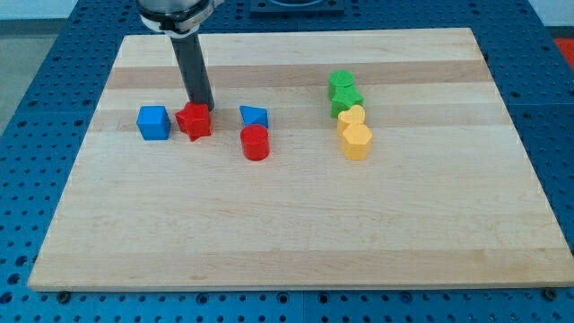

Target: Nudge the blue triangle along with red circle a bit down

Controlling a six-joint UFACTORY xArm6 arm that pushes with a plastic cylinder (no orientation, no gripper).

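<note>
Right now my tip rests at the top edge of the red star-shaped block, to the view's left of the blue triangle. I have no jaws — only a bare rod. The red circle sits just below the triangle, near touching, so 1 push from above the triangle should likely carry both down. Left of the triangle, past the red star, stands a blue cube; 2 green and 2 yellow blocks cluster well apart to its right.
</note>
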